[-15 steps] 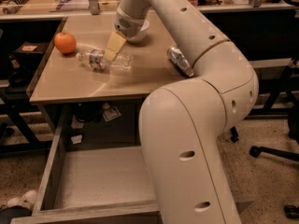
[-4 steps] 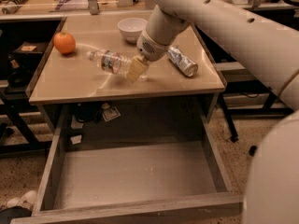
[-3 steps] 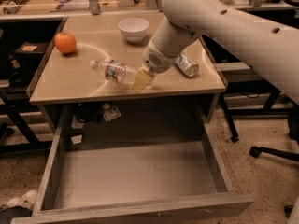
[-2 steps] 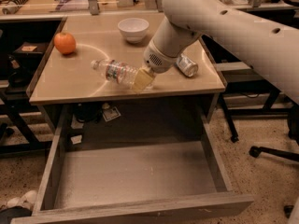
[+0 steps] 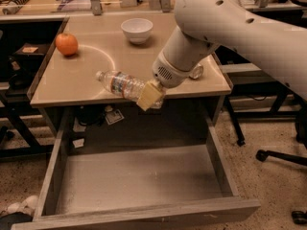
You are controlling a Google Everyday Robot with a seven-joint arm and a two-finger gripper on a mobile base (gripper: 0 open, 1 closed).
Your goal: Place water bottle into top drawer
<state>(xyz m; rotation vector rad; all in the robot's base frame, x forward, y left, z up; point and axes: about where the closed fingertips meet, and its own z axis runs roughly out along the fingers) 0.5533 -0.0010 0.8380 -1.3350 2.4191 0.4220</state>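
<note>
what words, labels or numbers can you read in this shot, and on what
No text is readable.
Label band on the water bottle, held by the gripper at the table front edge above the top drawer: too blurred to read.
Paper scrap on the floor under the table: too small to read.

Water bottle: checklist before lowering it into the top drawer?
1. Grasp: gripper at the table's front edge, fingers shut on the base end of the water bottle: ok.
2. Top drawer pulled open, bottom bare: ok.
3. Bottle clear of the table edge: cannot tell; the cap end looks to be over the tabletop.
4. Orange and bowl apart from the bottle: ok.
5. Grip firmness: cannot tell.
</note>
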